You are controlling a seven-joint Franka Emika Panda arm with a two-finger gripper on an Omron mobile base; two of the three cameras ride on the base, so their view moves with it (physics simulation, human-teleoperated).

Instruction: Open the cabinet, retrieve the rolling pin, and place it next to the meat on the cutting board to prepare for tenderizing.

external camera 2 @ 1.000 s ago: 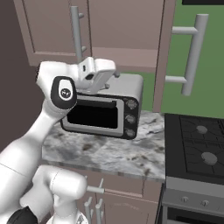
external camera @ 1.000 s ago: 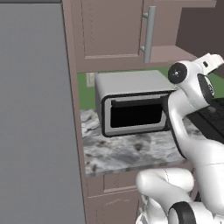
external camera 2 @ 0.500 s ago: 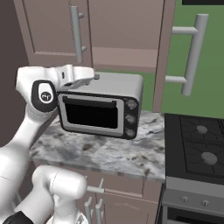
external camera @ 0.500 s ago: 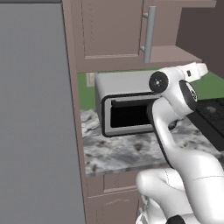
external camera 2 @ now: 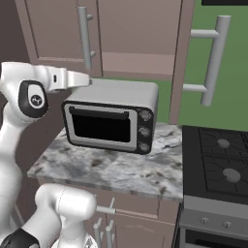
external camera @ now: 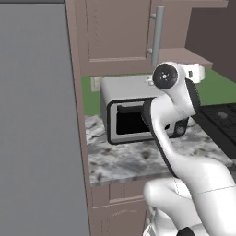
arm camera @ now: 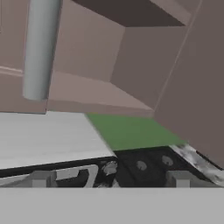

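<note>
Gripper (external camera 2: pixel 83 80) spread wide, empty, raised just above toaster oven (external camera 2: pixel 112 121), pointing sideways under cabinet (external camera 2: pixel 60 31). Fingertips (arm camera: pixel 41 179) seen low in hand view, well apart, nothing between.

Left cabinet door shut, right one open; grey bar handle (external camera 2: pixel 85 36) vertical, just above and behind gripper. In left base view, handle (external camera: pixel 157 36) up over arm's wrist, door (external camera: pixel 113 30) flush. In hand view, handle (arm camera: pixel 40 48) close at upper left, bottom end near cabinet's lower edge.

Below cabinet: toaster oven on marble counter (external camera 2: pixel 111 167), dark glass door closed, three knobs (external camera 2: pixel 144 131) down its right side. Green wall (external camera 2: pixel 189 109) behind. Black stove (external camera 2: pixel 218 162) w/ burners right of counter, touching it. Second door w/ big grey handle (external camera 2: pixel 213 60) above stove. Base cabinets (external camera 2: pixel 140 225) under counter, small handles. Tall grey panel (external camera: pixel 39 120) at left in left base view.
</note>
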